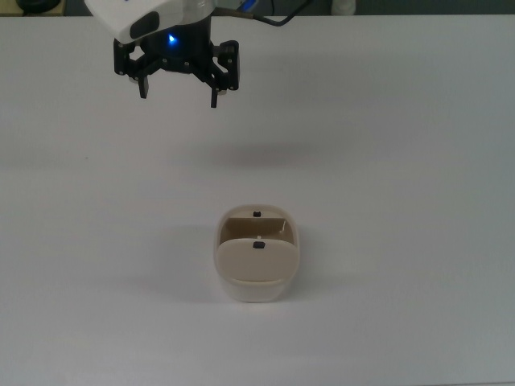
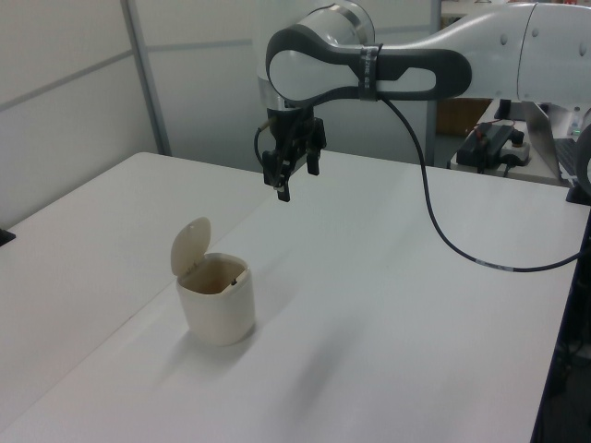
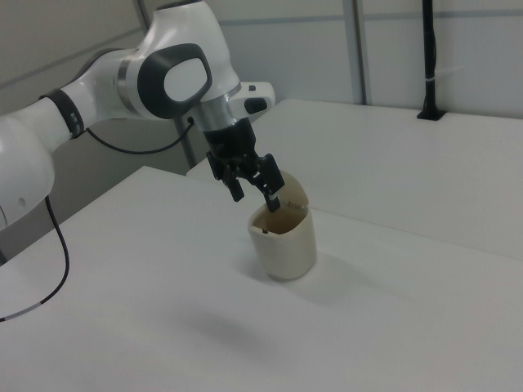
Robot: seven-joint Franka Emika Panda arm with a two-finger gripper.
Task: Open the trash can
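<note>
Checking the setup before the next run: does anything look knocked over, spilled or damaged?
Nothing stands out. The trash can stands upright on the table, lid flipped up; the open end effector hangs clear of it.

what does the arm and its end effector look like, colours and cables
The glossy white arm has rounded segments with dark grey joint bands. Its black two-finger end effector hangs from a white wrist housing with a small blue light. A thin black cable loops from the arm down to the table.

We see the trash can (image 1: pixel 256 265), small and cream-white, standing upright on the desk (image 1: pixel 402 161), its beige flap lid (image 2: pixel 190 245) raised, its inside showing.
</note>
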